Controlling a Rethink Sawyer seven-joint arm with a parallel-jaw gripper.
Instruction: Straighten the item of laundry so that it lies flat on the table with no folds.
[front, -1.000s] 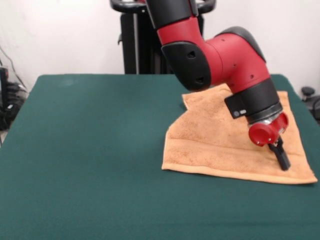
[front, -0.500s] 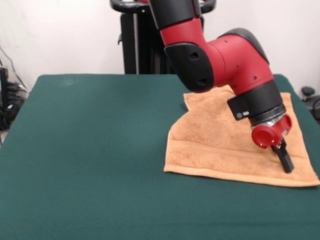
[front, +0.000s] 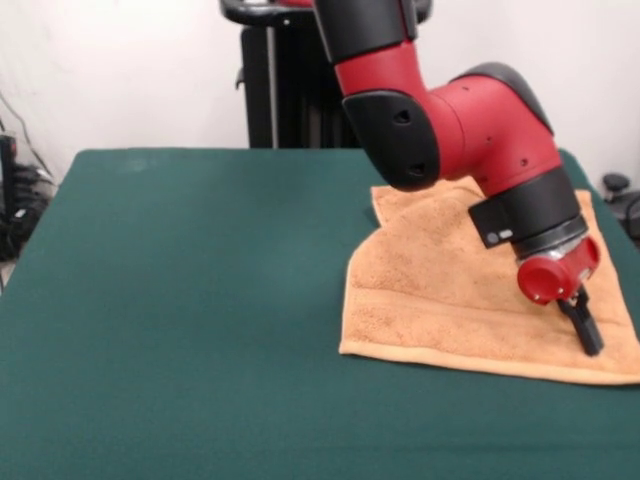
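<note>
The orange-tan towel (front: 430, 290) lies on the right part of the dark green table (front: 180, 300). A woven band runs along its near edge. Its far left side shows a slanted edge, as if a corner is folded in. My gripper (front: 590, 340) points down at the towel's near right corner, with its black fingers (front: 587, 330) together and touching the cloth. The red and black arm (front: 470, 130) hides the towel's far right part. No tag shows.
The towel's near right corner reaches the picture's right edge, close to the table's right side. The black pedestal (front: 275, 90) stands behind the table's far edge. Cables (front: 15, 210) hang off the left side. A dark object (front: 620, 190) sits off the right side.
My gripper has moved to the right and slightly nearer the camera. The towel has slid to the right with it, its near left corner shifting about as far.
</note>
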